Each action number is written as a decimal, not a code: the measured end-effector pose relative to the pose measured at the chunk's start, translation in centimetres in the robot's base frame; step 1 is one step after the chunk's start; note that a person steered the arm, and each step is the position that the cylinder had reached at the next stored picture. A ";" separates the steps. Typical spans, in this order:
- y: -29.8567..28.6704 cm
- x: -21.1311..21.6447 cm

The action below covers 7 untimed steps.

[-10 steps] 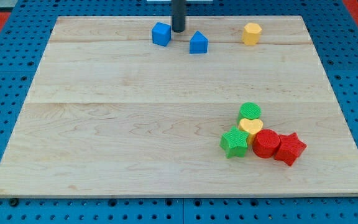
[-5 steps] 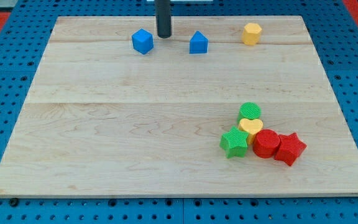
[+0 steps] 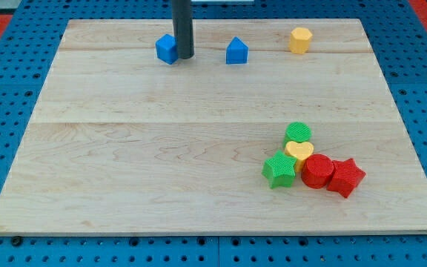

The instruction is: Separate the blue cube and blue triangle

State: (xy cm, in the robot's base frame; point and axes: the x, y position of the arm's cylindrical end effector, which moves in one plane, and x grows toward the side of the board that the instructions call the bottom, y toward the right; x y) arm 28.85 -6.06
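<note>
A: Where is the rod's tip (image 3: 184, 57)?
B: Touching the blue cube (image 3: 167, 49) on its right; the blue triangle (image 3: 236, 51) sits well apart. No claw shows.
A: The counter (image 3: 161, 148)?
B: Pale grained wood.

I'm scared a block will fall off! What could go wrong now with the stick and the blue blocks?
My tip sits right against the blue cube, on its right side, between it and the blue triangle.

1. Both blue blocks lie near the board's top edge; a slanted push might slide the cube off.

2. If I swing back right, I might knock the triangle toward the yellow block.
</note>
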 end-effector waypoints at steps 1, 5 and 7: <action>0.4 0.1; 9.4 2.1; 10.3 0.1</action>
